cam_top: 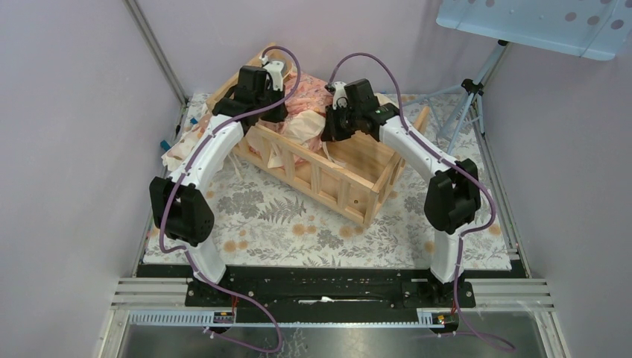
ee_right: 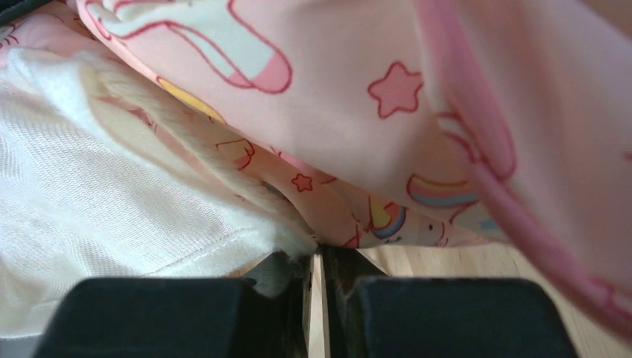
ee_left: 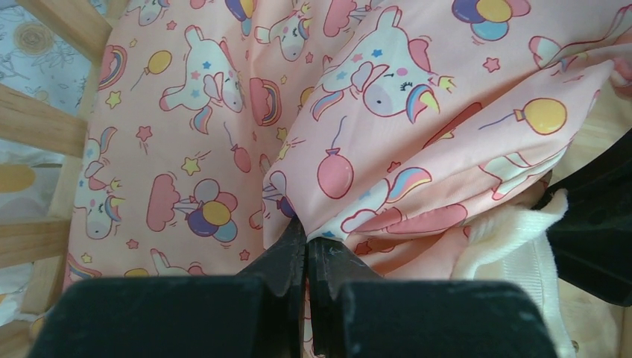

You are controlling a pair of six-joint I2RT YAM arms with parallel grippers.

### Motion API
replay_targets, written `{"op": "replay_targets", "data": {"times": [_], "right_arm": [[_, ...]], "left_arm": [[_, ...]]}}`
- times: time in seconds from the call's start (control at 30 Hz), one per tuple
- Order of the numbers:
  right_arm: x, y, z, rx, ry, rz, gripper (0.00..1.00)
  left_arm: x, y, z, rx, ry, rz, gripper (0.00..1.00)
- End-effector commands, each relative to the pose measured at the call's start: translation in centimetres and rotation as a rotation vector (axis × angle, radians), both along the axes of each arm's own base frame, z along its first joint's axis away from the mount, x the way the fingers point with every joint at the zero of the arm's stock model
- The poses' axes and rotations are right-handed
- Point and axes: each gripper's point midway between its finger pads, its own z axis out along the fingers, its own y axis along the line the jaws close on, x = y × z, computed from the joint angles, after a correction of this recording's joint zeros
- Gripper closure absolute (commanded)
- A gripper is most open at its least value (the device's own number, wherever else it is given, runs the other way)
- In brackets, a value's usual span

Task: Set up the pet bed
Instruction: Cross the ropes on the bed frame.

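The pet bed (cam_top: 328, 186), a light wooden frame with slatted rails, stands at an angle in the middle of the table. A pink unicorn-print cushion (cam_top: 309, 93) with a cream ruffle (ee_right: 89, 171) lies bunched in its far end. My left gripper (cam_top: 262, 104) is over the bed's left end. In its wrist view the left gripper (ee_left: 307, 240) is shut on a fold of the cushion (ee_left: 223, 112), with bed slats (ee_left: 37, 119) to the left. My right gripper (cam_top: 335, 123) reaches in from the right. That gripper (ee_right: 318, 252) is shut on the cushion's edge (ee_right: 335, 112), low over the plank base (ee_right: 447, 261).
A floral cloth (cam_top: 283, 216) covers the table. A cream pillow (cam_top: 182, 142) lies left of the bed, partly behind my left arm. A tripod (cam_top: 466, 104) stands at the back right under a perforated panel (cam_top: 536, 22). Walls close in on both sides.
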Motion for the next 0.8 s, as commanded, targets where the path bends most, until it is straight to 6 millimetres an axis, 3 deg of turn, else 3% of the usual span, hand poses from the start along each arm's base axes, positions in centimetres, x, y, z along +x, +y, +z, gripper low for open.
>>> {"op": "replay_targets", "data": {"times": [0.0,0.3,0.57,0.67,0.77], "right_arm": [[-1.0,-2.1,5.0,-0.019,-0.068,-0.054,0.92],[-5.0,-5.6,6.7,-0.127,0.021,-0.091,0.96],[-6.8,-8.3,6.6,-0.224,0.06,-0.142,0.92],[-7.0,-8.4,5.9,-0.234,0.07,-0.147,0.93],[-7.1,-7.3,6.7,-0.169,0.062,-0.107,0.95]], "left_arm": [[0.5,-1.0,3.0,-0.08,-0.084,-0.045,1.0],[-1.1,-4.0,5.0,-0.211,-0.111,-0.191,1.0],[-1.6,-5.2,4.4,-0.224,-0.101,-0.215,1.0],[-1.4,-5.1,3.8,-0.227,-0.09,-0.193,1.0],[-1.4,-5.5,4.1,-0.245,-0.088,-0.211,1.0]]}}
